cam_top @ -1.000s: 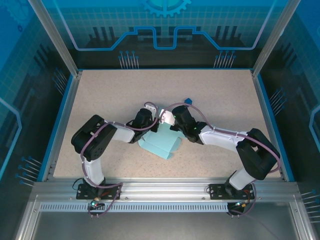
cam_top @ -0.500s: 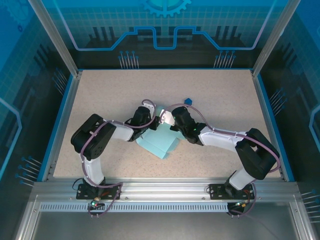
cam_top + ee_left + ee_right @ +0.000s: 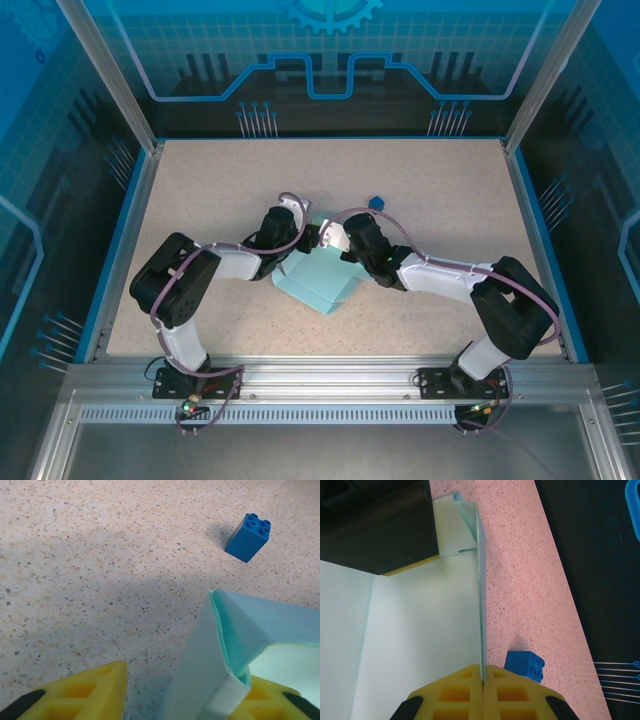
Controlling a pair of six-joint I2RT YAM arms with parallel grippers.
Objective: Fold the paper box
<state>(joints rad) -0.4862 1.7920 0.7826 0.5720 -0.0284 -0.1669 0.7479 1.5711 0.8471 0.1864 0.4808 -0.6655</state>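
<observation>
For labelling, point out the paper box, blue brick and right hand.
paper box (image 3: 200,662): left wrist view, upright wall.
blue brick (image 3: 244,542): left wrist view, side face.
right hand (image 3: 482,677): right wrist view, between fingertips.

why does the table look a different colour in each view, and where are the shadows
Top external: even light, table beige, no hard shadows. Left wrist: a broad soft shadow crosses the table; the blue brick throws a small one to its left. Right wrist: the table reads pink, and the paper box looks washed-out pale.
</observation>
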